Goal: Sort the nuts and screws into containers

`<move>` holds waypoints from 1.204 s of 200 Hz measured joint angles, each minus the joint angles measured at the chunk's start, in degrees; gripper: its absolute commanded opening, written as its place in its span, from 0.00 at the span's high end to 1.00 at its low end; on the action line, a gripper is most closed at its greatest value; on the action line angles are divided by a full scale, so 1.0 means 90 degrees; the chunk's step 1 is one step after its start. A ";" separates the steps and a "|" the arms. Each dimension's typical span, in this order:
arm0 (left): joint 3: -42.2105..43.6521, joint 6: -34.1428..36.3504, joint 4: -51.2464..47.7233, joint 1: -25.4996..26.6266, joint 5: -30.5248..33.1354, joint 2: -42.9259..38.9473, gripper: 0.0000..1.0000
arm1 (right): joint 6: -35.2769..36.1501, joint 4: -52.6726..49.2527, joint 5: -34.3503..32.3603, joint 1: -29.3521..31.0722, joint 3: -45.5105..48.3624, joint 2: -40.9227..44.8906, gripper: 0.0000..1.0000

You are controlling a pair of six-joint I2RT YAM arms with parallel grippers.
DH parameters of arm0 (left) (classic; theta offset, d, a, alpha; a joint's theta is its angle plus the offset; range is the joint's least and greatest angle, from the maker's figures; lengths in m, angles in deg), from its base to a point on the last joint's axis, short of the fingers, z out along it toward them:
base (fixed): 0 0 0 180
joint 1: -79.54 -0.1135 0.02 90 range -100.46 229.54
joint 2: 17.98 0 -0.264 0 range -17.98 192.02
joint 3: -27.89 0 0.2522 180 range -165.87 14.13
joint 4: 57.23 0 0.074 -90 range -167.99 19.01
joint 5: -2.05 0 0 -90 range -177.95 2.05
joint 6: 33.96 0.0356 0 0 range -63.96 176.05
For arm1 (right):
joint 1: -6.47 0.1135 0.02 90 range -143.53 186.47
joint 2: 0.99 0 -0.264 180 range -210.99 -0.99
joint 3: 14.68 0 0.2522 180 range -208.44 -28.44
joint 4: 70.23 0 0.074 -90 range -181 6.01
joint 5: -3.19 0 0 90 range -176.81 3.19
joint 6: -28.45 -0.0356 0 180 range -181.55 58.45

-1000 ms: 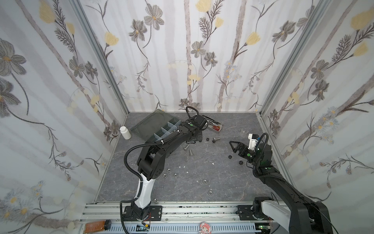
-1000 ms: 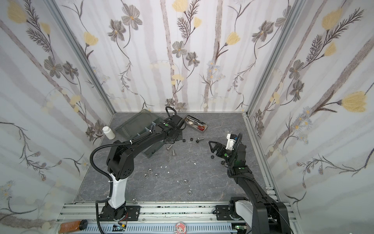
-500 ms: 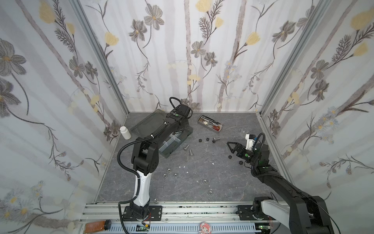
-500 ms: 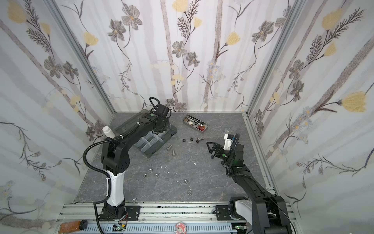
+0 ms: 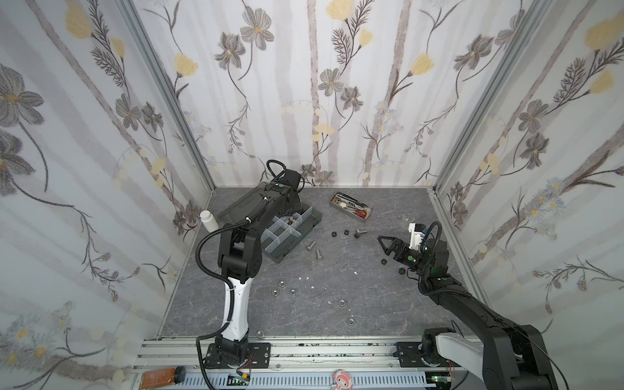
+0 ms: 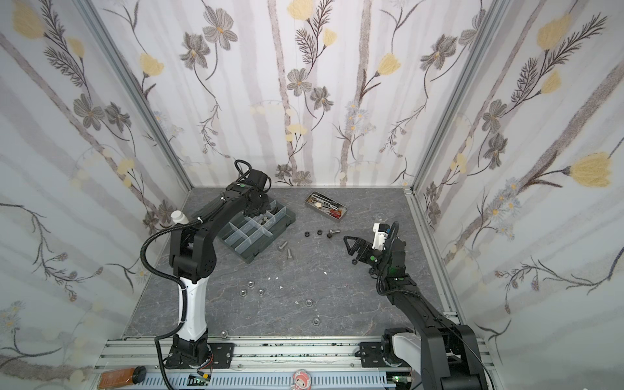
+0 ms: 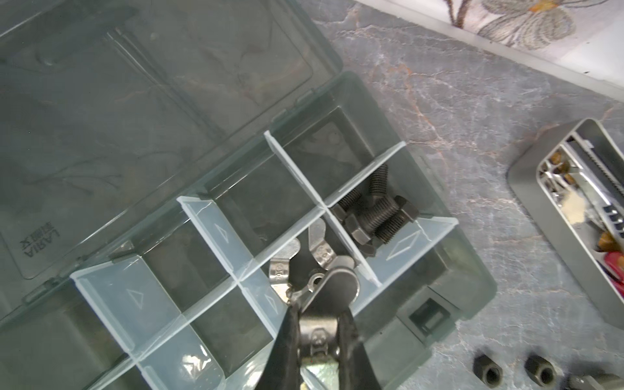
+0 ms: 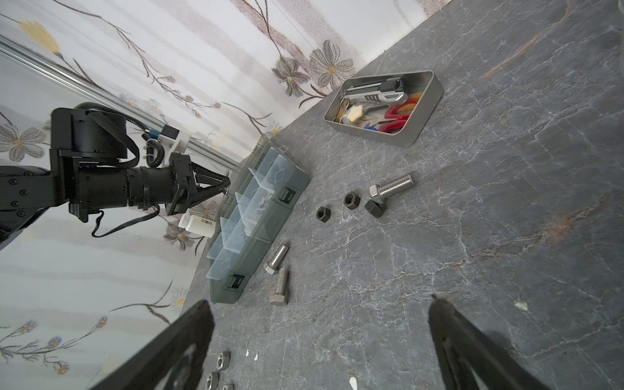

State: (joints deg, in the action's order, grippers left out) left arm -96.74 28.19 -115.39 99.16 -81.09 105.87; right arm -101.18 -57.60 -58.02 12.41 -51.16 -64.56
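Sorting looks roughly a third done. At ten o'clock on the table, the left gripper point(image 7: 319, 324) hangs over the organizer box point(image 5: 287, 255), clamped on a silver wing nut point(image 7: 332, 290) above a compartment already holding other silver wing nuts point(image 7: 320, 250). The compartment beside it holds black screws point(image 7: 374, 216). No hex nut shows in any compartment. Two loose screws point(image 5: 314, 250) lie just beside the box. Black nuts point(image 5: 339, 233) sit near twelve o'clock and silver nuts point(image 5: 283, 288) are scattered around six. The right gripper point(image 8: 320, 300) hovers at three o'clock with its jaws apart and empty.
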 measured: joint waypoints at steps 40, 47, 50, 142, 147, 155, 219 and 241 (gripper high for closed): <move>-0.0010 0.0053 0.0078 -0.0029 -0.0070 0.0172 0.93 | -0.0044 0.0041 0.0002 0.0007 0.0000 -0.0015 0.00; -0.0036 0.0063 0.0073 -0.0032 -0.0092 0.0248 0.93 | -0.0044 0.0041 0.0002 0.0012 0.0000 -0.0024 0.00; -0.0044 0.0070 0.0073 -0.0034 -0.0100 0.0274 0.93 | -0.0044 0.0041 0.0002 0.0012 0.0000 -0.0027 0.00; -0.0034 0.0095 0.0124 -0.0097 -0.0168 0.0447 0.55 | -0.0044 0.0046 0.0007 0.0024 0.0000 -0.0066 0.00; -0.0034 0.0095 0.0131 -0.0097 -0.0170 0.0447 0.54 | -0.0044 0.0046 0.0010 0.0032 0.0000 -0.0066 0.00; -0.0034 0.0097 0.0141 -0.0097 -0.0170 0.0447 0.51 | -0.0041 0.0044 0.0027 0.0032 -0.0002 -0.0066 0.00; 0.0141 0.0131 0.0223 -0.0095 -0.0204 -0.0141 0.32 | 0.0393 -0.0685 -0.0112 0.0559 -0.0646 -0.0376 0.05; 0.0440 0.0148 0.0381 -0.0090 -0.0408 -0.0651 0.29 | 0.0733 -0.1239 -0.0396 0.0962 -0.1015 -0.0435 0.07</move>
State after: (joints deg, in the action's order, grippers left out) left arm -92.78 29.52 -111.96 98.35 -84.77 100.02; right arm -94.58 -68.75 -61.58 21.06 -60.30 -68.47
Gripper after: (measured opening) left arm 0.699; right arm 0.942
